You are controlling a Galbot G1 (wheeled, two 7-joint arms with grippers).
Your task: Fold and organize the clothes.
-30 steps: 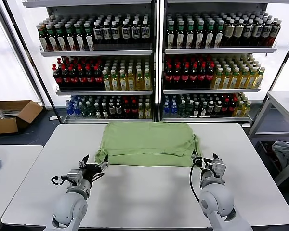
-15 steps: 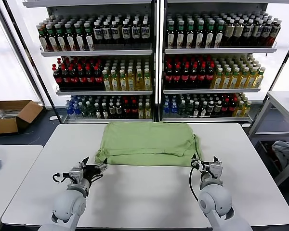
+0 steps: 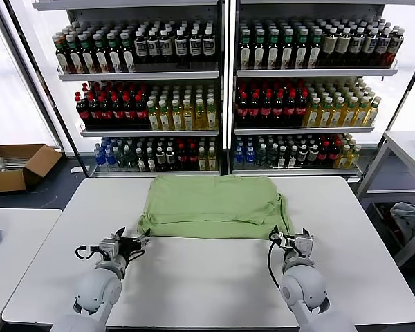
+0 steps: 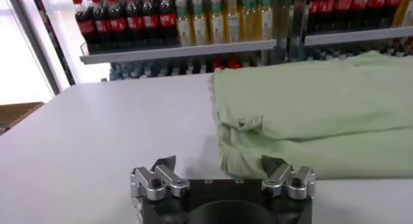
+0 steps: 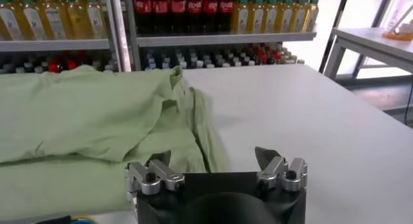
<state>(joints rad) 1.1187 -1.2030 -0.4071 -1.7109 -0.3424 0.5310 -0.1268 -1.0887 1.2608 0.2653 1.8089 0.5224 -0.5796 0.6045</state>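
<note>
While both arms sit low at the near side of the table (image 3: 214, 277), the shirt (image 3: 213, 206) lies farther in, folded into a wide green slab whose long axis runs side to side across the tabletop, parallel to the shelves of bottles (image 3: 225, 90) behind it. That is the relation the next move turns on — the cloth is ahead of both tools, one near corner in front of each.

Taking the shirt as the landmark: the left gripper (image 3: 128, 243) hovers just off its near-left corner, a little outside and toward the robot, and the right gripper (image 3: 288, 240) sits just off its near-right corner, where a loose strip of fabric trails toward the table edge. Neither touches the cloth. Both have their fingers spread apart and hold nothing; the wrist views show a corner of the cloth between each pair of fingertips, with bare table beside it.

The two arms look about equally near, each to its own corner — so a two-handed pinch on the near hem seems the likely step, judging from this layout.

As for containers, a cardboard box (image 3: 17, 166) stands on the floor well to the left of the shirt; I cannot make out what is in it.
</note>
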